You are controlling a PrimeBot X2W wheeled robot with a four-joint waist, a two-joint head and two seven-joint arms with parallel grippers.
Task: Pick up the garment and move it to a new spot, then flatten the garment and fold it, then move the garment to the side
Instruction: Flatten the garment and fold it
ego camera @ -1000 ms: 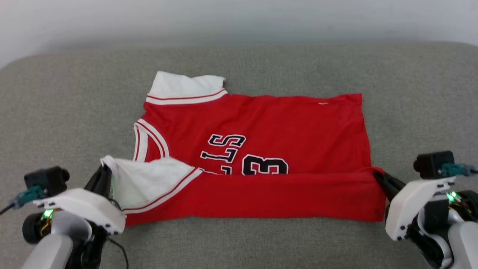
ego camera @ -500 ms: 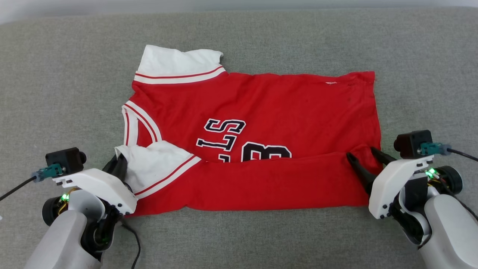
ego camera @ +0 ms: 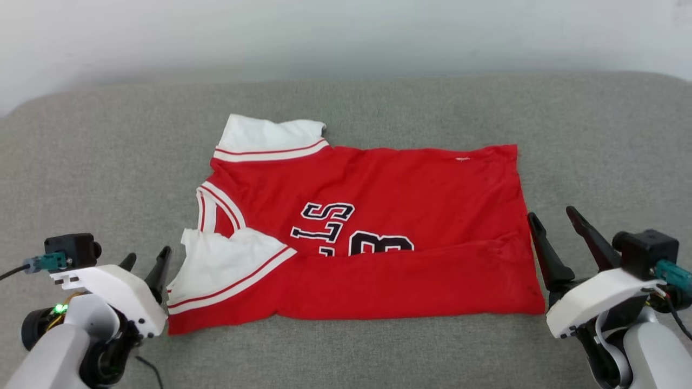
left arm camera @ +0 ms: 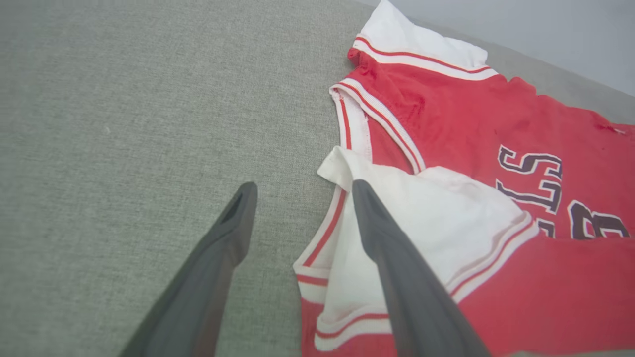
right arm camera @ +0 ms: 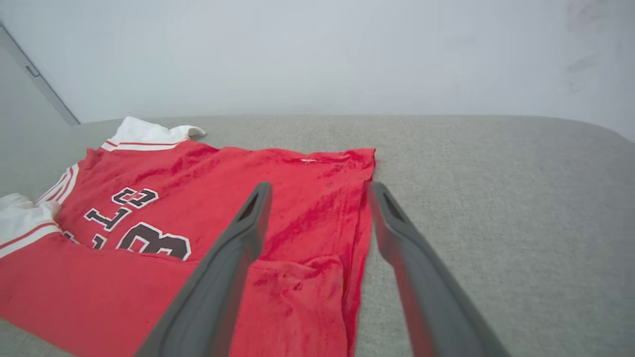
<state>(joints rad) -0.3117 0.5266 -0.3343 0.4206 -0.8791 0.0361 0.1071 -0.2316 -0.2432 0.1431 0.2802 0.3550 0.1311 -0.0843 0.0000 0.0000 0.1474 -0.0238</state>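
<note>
The garment [ego camera: 389, 189], a red jersey with white sleeves and black lettering, lies on the grey cushion with its near long edge folded up over the chest, half covering the number. The folded white sleeve [ego camera: 221, 265] rests at the near left corner. My left gripper [ego camera: 146, 258] stands open just left of that sleeve, holding nothing; in the left wrist view its right finger [left arm camera: 397, 263] hovers over the sleeve [left arm camera: 446, 213]. My right gripper [ego camera: 552, 219] stands open beside the jersey's right edge, empty; in the right wrist view [right arm camera: 317, 188] its fingers straddle that edge of the garment [right arm camera: 307, 198].
The grey cushioned surface [ego camera: 86, 162] spreads wide around the jersey. A pale wall [ego camera: 346, 38] rises behind its far edge. A black cable [ego camera: 13, 270] trails from my left wrist camera at the lower left.
Both grippers have opened and let go of the folded near edge, then drawn back outward. The fold now lies flat on the jersey. The head camera tilted down, then back up.
</note>
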